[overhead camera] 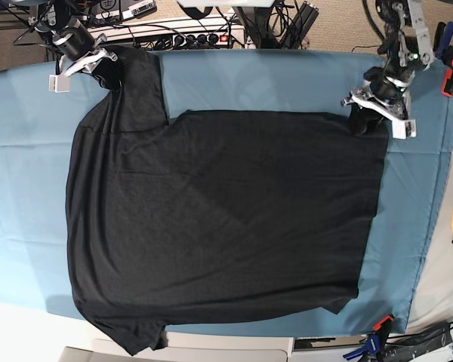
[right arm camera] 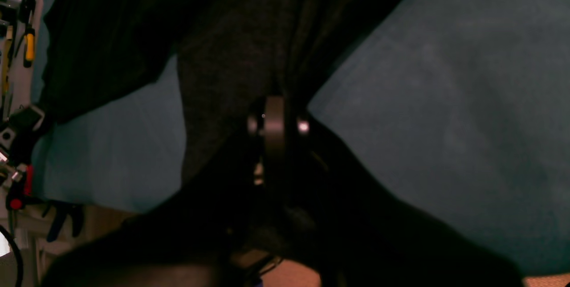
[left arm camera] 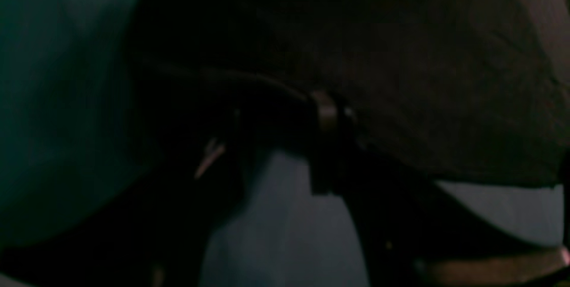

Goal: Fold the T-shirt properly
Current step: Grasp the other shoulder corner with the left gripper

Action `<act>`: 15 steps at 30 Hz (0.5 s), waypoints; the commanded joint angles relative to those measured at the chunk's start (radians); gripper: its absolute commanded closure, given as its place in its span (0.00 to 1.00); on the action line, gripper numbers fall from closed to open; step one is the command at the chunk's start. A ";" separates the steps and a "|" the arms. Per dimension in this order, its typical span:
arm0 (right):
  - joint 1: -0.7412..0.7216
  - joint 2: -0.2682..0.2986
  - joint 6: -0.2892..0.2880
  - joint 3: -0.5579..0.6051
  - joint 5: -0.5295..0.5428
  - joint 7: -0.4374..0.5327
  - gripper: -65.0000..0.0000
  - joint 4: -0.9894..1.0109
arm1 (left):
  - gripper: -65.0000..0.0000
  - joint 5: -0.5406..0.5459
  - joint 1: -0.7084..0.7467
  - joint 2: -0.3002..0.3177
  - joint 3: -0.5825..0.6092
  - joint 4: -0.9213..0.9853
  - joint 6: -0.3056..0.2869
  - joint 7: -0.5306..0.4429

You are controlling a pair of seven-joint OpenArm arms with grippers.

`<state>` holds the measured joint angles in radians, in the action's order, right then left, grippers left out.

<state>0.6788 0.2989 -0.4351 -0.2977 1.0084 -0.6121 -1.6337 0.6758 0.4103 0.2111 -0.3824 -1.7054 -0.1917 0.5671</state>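
Black T-shirt (overhead camera: 226,219) — one edge in the right jaws (overhead camera: 112,81).

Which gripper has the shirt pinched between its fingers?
The right gripper, shut on the bunched black T-shirt; the left gripper's fingers stand apart.

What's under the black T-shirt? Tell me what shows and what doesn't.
A teal-blue cloth shows all around the T-shirt and evidently runs beneath it. Whatever else lies under the fabric is covered and can't be seen.
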 commanded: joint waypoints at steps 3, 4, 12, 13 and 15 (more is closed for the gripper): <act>0.028 -0.002 0.050 0.022 -0.109 -0.154 1.00 0.024 | 0.67 -0.018 0.011 0.006 -0.044 0.001 0.011 0.047; 0.028 -0.002 0.050 0.022 -0.109 -0.155 1.00 0.024 | 0.67 -0.017 0.011 0.008 -0.069 0.000 0.006 0.052; 0.027 -0.002 0.050 0.022 -0.108 -0.154 1.00 0.024 | 0.67 0.074 0.031 0.095 -0.269 0.001 -0.016 0.090; 0.027 -0.002 0.050 0.022 -0.108 -0.154 1.00 0.024 | 0.67 0.084 0.037 0.103 -0.276 0.001 -0.016 0.090; 0.027 -0.002 0.050 0.022 -0.108 -0.154 1.00 0.024 | 0.67 0.099 0.045 0.105 -0.277 0.001 -0.016 0.091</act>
<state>0.6785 0.2989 -0.4351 -0.2977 1.0084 -0.6125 -1.6337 0.7551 0.4519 0.3016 -0.6556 -1.6882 -0.1997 0.6739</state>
